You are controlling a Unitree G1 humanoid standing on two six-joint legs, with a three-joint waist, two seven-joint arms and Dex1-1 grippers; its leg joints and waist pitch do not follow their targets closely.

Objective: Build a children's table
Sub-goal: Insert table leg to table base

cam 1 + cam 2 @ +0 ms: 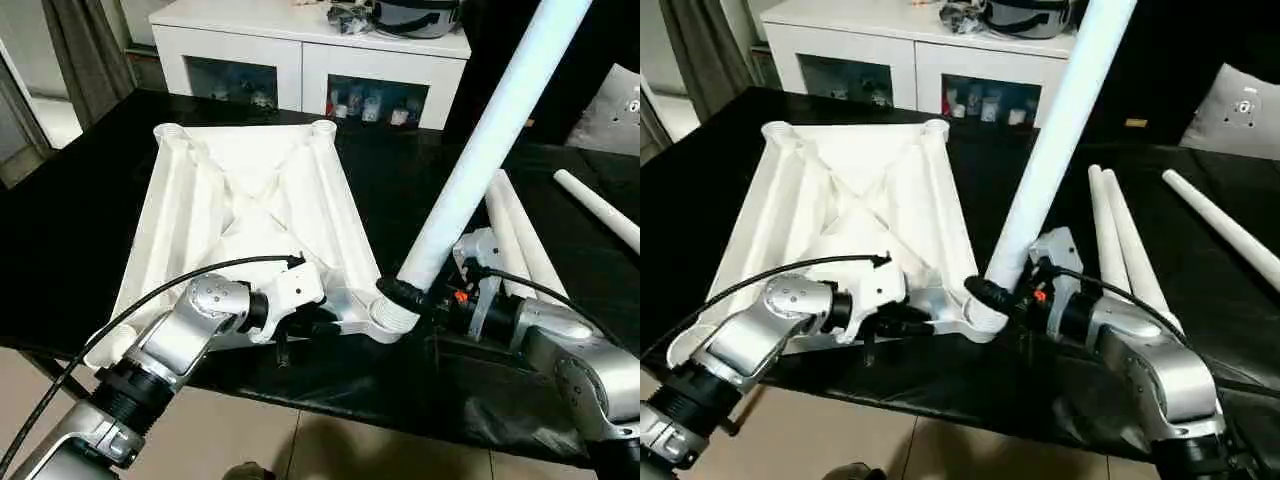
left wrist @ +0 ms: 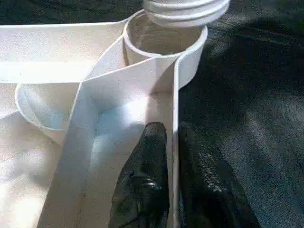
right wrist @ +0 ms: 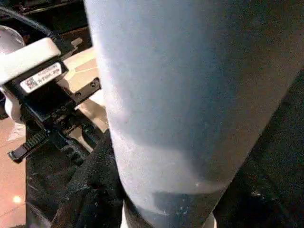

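The white table top (image 1: 250, 200) lies upside down on the black-covered bench, ribbed underside up. My left gripper (image 2: 173, 175) is shut on its near rim wall, one black finger (image 2: 147, 180) inside the wall and one outside, just beside the near right corner socket (image 2: 164, 40). My right gripper (image 1: 405, 295) is shut on a long white leg (image 1: 480, 150) close to its lower end. The leg leans up and away to the right. Its threaded end (image 2: 185, 9) sits at the mouth of that socket.
Two more legs (image 1: 520, 235) lie side by side on the bench to the right, and a third (image 1: 600, 205) lies further right. A white cabinet (image 1: 300, 50) stands behind the bench, and a pale cushion (image 1: 1240, 110) is at the far right. The bench's front edge is just below both grippers.
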